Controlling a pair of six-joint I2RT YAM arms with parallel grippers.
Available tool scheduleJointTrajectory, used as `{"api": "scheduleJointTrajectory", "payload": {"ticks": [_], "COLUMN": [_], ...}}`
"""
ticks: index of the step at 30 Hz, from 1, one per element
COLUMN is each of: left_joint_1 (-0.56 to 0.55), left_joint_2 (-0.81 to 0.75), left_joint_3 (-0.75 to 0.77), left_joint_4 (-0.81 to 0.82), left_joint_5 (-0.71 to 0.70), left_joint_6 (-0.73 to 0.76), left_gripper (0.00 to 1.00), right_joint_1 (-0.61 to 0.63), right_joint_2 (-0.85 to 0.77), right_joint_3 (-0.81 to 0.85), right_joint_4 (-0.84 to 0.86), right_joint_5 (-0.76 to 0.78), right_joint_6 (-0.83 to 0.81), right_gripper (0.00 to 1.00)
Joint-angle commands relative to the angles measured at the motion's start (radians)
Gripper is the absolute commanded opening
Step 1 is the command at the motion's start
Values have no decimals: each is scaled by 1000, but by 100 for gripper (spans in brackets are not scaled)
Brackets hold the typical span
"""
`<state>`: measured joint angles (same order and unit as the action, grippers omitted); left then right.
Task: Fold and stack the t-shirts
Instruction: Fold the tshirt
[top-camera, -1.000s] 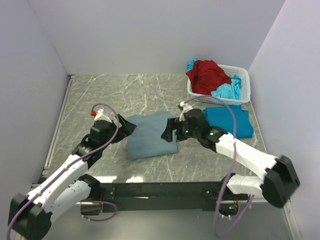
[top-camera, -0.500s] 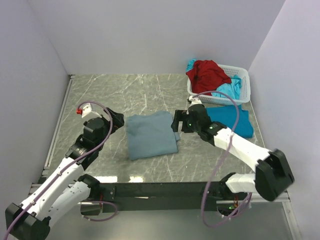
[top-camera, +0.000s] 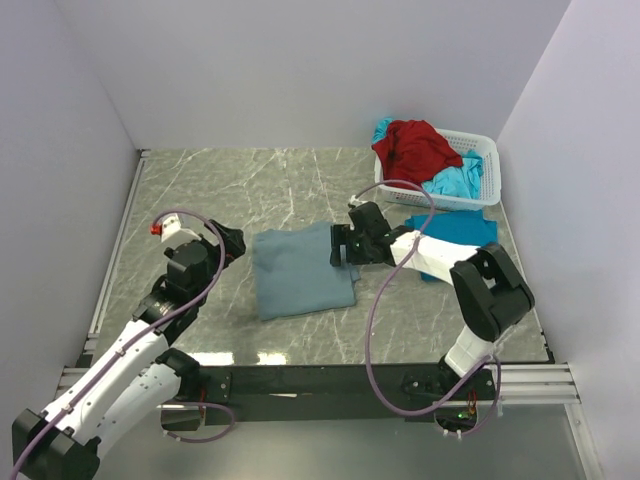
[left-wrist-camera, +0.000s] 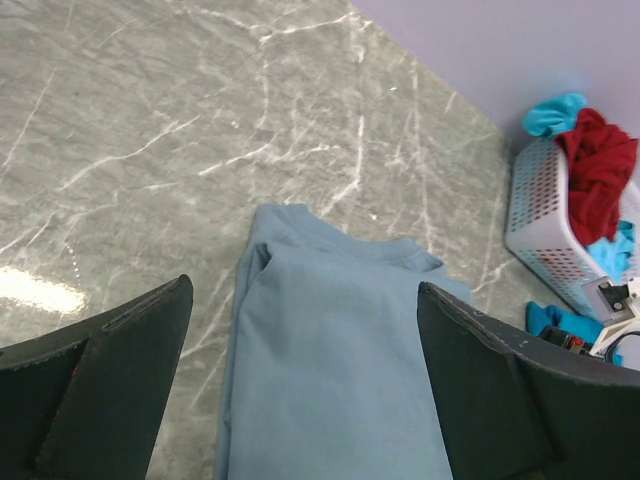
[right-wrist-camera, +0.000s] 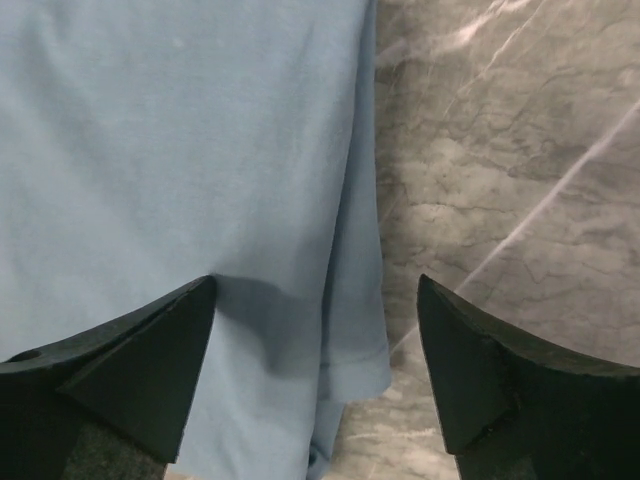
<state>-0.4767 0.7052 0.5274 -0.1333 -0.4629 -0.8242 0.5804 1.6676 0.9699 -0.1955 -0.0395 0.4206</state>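
Basket (top-camera: 484, 188) beyond right gripper (top-camera: 340, 247) holds red shirt (top-camera: 412, 148) and turquoise shirt (top-camera: 452, 183).
Left gripper (top-camera: 236, 243) and right gripper both spread apart; the right has shifted over grey-blue shirt (top-camera: 298, 272) edge.

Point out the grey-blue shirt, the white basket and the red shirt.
grey-blue shirt (top-camera: 300, 272): top view, middle of the folded cloth.
white basket (top-camera: 470, 200): top view, front wall.
red shirt (top-camera: 412, 148): top view, middle of the heap.

Grey marble tabletop (top-camera: 250, 180) – white-veined, plain pale walls (top-camera: 300, 70)
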Motion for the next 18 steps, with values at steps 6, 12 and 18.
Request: {"api": "scheduleJointTrajectory", "payload": {"ticks": [6, 12, 18], "left_joint_1": [3, 3, 3], "left_joint_2": [63, 51, -22], "left_joint_3": [43, 37, -6], "left_joint_4": [-2, -6, 0], "left_joint_5": [-19, -34, -95], "left_joint_6": [4, -23, -59], "left_gripper": [100, 99, 99], "right_joint_1": [38, 84, 98], "right_joint_2": [103, 135, 152], "right_joint_3": [67, 75, 63], "right_joint_4": [-18, -45, -38], "right_joint_5": [38, 99, 73], "right_joint_6": [-31, -48, -52], "right_gripper": [79, 67, 38]}}
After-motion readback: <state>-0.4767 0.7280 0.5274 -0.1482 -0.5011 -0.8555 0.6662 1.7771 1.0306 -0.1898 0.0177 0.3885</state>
